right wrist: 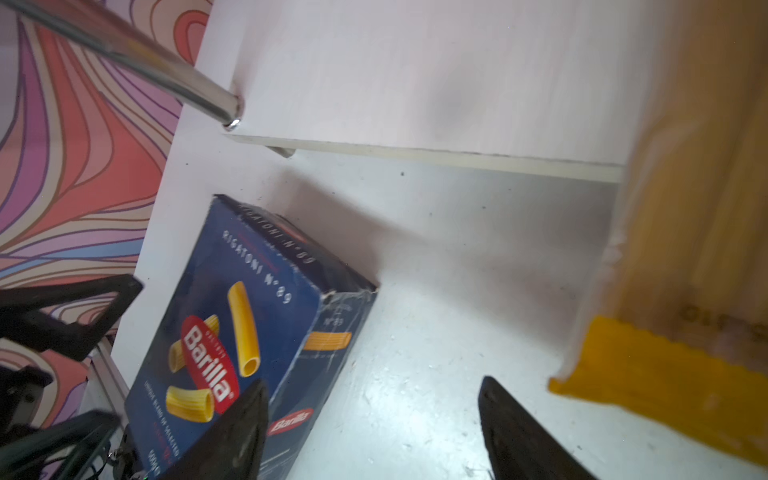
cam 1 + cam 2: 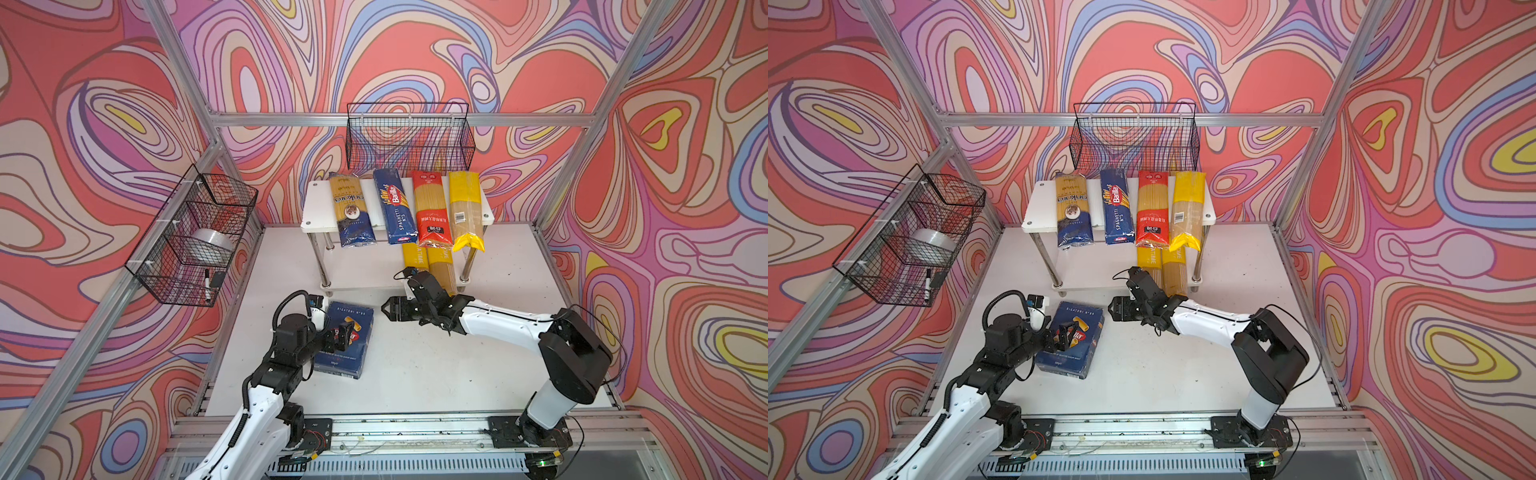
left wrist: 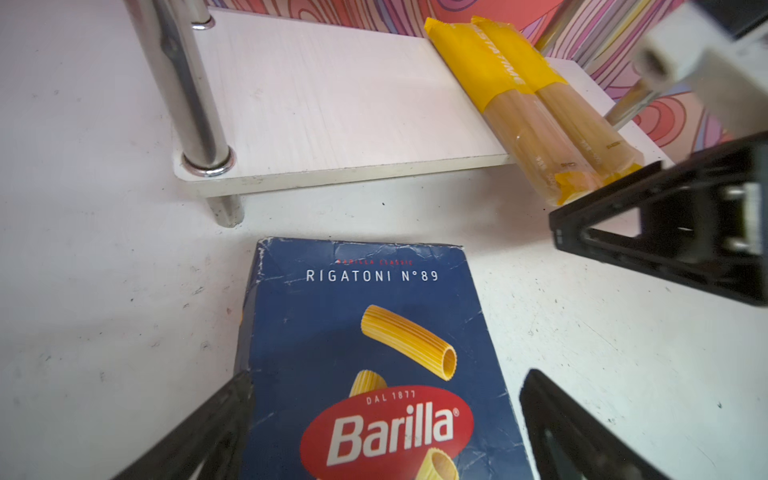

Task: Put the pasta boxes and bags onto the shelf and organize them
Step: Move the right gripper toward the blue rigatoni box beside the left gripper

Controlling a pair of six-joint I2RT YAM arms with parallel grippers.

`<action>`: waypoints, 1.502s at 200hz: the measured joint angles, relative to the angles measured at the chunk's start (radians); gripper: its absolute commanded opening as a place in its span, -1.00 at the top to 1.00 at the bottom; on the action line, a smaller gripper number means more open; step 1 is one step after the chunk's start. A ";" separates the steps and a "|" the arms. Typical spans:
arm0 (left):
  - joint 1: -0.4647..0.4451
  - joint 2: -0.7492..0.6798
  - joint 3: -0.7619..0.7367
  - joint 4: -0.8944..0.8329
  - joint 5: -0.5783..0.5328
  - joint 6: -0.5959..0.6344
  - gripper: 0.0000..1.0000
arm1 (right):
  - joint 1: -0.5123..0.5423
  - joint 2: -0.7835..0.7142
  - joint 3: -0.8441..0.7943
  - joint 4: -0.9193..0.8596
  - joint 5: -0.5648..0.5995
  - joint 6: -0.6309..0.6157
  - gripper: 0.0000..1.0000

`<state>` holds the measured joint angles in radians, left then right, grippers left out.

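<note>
A white tabletop (image 2: 415, 374) sits inside an aluminium frame, closed in by walls (image 2: 415, 62) of swirling red, pink and purple. One black wire basket (image 2: 409, 141) hangs at upper centre. A second basket (image 2: 195, 237) hangs at the left.

The shelf (image 2: 320, 203) stands at centre back. On its top board four packs lie side by side, their long axes running top to bottom in the frame: ankara bag (image 2: 351, 208), Spaghetti n.5 box (image 2: 394, 205), red bag (image 2: 430, 208) and yellow bag (image 2: 465, 208). Two yellow packs (image 3: 536, 104) lie together on the right of the lower board.

The rigatoni box (image 2: 347, 353) lies flat on the tabletop at lower left of centre, its long axis near vertical in the frame and its title end toward the shelf.

The left gripper (image 2: 338, 334) hovers over this box, jaws spread wide and straddling its width. Contact cannot be told. The right gripper (image 2: 386, 309) points toward frame left, just right of the box's top end. Its jaws are apart and empty.
</note>
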<state>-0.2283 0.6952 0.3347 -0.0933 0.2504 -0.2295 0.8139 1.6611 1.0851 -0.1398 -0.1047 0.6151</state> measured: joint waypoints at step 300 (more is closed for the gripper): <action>-0.004 -0.108 0.018 -0.350 0.070 -0.382 -1.00 | 0.116 0.019 -0.047 -0.002 -0.011 -0.037 -0.69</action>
<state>-0.2325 0.5873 0.3531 -0.4431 0.3206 -0.6117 0.9302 1.6802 1.0378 -0.1413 -0.1154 0.5785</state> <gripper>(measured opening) 0.994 0.845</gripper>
